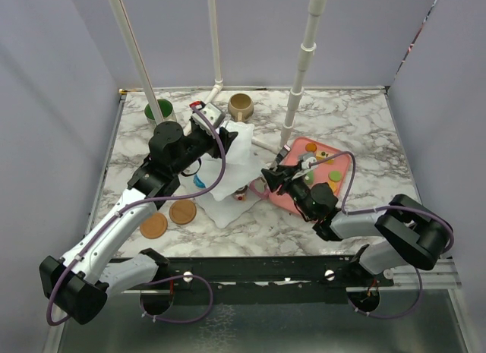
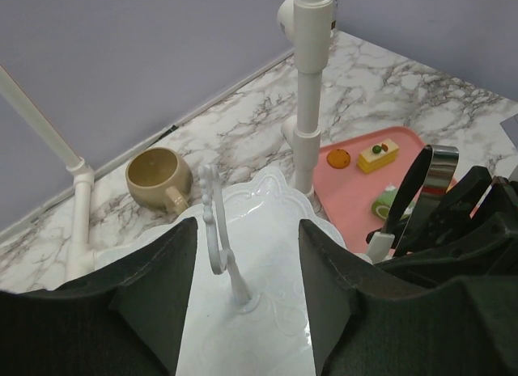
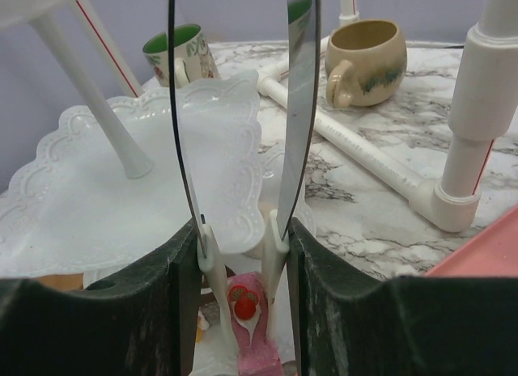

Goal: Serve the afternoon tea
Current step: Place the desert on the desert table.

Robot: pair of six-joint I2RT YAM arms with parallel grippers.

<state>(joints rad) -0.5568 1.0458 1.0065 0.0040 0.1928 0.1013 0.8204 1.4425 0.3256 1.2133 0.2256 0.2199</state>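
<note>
- The white three-tier stand (image 1: pixel 239 152) stands at the middle of the marble counter (image 1: pixel 342 118), its wavy square plates stacked on a thin central post.
- The left gripper (image 2: pixel 247 230) hangs over the stand's top, fingers apart. The loop handle (image 2: pixel 212 222) rises between them, closer to one finger; whether it touches that finger I cannot tell.
- The right gripper (image 3: pixel 243 230) is clamped on the metal tongs (image 3: pixel 301 109), whose two blades run out between its fingers.
- The tongs' white tips stand slightly apart, one on each side of a pink cake slice (image 3: pixel 255 352) topped with a red berry. Whether they squeeze it cannot be told.
- That slice lies low at the stand's near-right edge, under the overhang of a wider plate, on a white scalloped surface.
- The green-lined mug (image 1: pixel 159 110) stands near the counter's far left corner, and the tan mug (image 1: pixel 241 105) is at the far edge, near its middle.
- The pink tray (image 2: pixel 352 202) lies right of the stand, towards the counter's right edge, and carries a yellow cake slice (image 2: pixel 379 155), a small orange round pastry (image 2: pixel 337 158) and a green roll (image 2: pixel 387 202).
- Two brown round coasters (image 1: pixel 153 226) lie side by side on the counter near its near edge, left of the stand.
- White pipe uprights (image 2: pixel 307 109) rise from the counter behind the stand.
</note>
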